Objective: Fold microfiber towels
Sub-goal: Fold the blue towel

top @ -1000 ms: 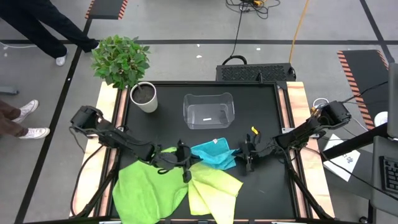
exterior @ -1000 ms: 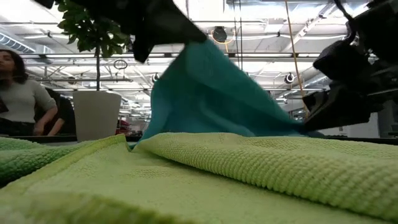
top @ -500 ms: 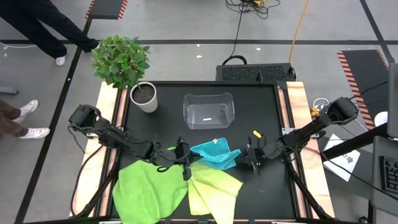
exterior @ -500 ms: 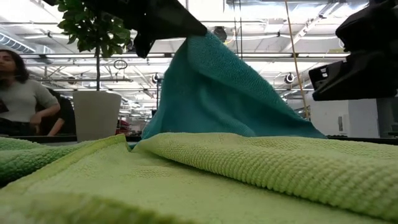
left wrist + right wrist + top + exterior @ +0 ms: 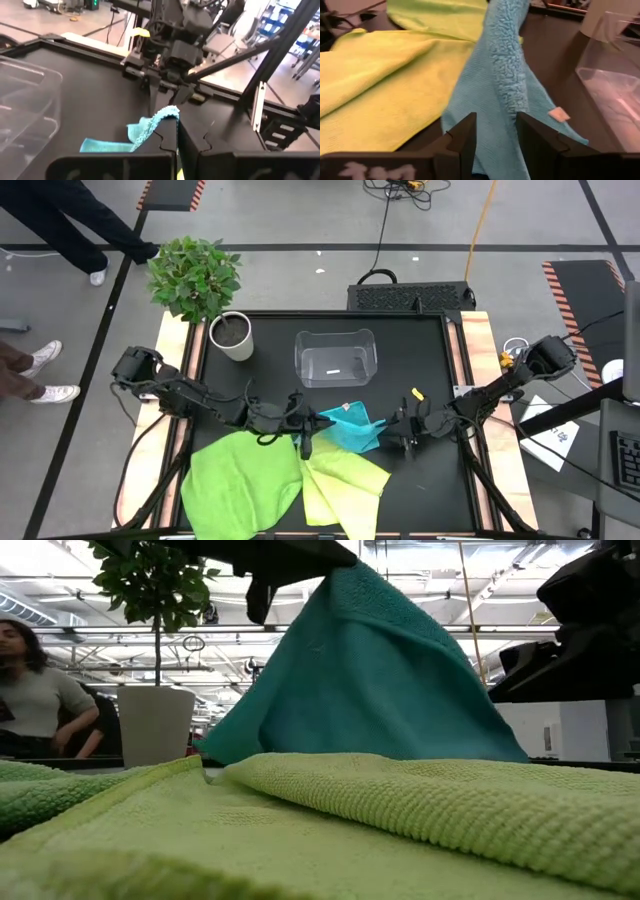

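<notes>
The turquoise towel (image 5: 350, 430) stands like a tent at mid-table, its lower edge on the table and on the pale yellow-green towel (image 5: 345, 480). My left gripper (image 5: 312, 426) is shut on its raised top. The bright green towel (image 5: 240, 480) lies flat at the near left. My right gripper (image 5: 400, 427) stands open just right of the turquoise towel (image 5: 505, 75), touching nothing that I can see. My left gripper pinches a raised edge of the turquoise towel (image 5: 167, 114) between its two shut fingers; one layer or several, I cannot tell. The fingers come nearly level from the table's left. The towel (image 5: 370, 680) hangs slack below them, its lower part on the table.
A clear plastic bin (image 5: 335, 358) stands behind the towels at the table's far middle. A white pot (image 5: 232, 335) with a leafy plant is at the far left corner. People stand on the floor left of the table.
My right gripper has let go of the turquoise towel's right end and drawn back a little toward the table's right edge; that end has dropped to the table. My left gripper has carried its pinched edge up and rightward, so the towel stands taller.
</notes>
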`<control>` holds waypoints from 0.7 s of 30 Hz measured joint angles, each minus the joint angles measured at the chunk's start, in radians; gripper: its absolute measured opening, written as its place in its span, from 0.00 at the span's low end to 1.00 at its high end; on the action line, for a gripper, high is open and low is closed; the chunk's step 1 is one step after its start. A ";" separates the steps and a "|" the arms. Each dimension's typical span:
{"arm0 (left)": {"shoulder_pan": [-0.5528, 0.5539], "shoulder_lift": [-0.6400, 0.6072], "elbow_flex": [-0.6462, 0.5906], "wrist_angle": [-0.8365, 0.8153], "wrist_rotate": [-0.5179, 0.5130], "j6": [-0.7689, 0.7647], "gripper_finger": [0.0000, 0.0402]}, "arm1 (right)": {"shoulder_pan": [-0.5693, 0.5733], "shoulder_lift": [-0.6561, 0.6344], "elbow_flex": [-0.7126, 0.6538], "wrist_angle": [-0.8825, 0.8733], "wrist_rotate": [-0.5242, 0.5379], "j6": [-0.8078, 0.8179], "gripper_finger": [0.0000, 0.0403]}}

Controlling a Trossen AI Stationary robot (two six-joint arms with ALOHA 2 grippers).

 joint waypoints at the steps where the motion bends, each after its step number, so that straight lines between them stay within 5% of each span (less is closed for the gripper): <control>1: 0.006 0.000 0.000 0.014 0.008 0.001 0.00 | 0.000 0.000 0.000 0.002 0.017 -0.002 0.33; 21: 0.042 0.000 0.000 0.048 0.060 0.000 0.01 | 0.000 0.173 0.225 -0.011 0.159 -0.136 0.33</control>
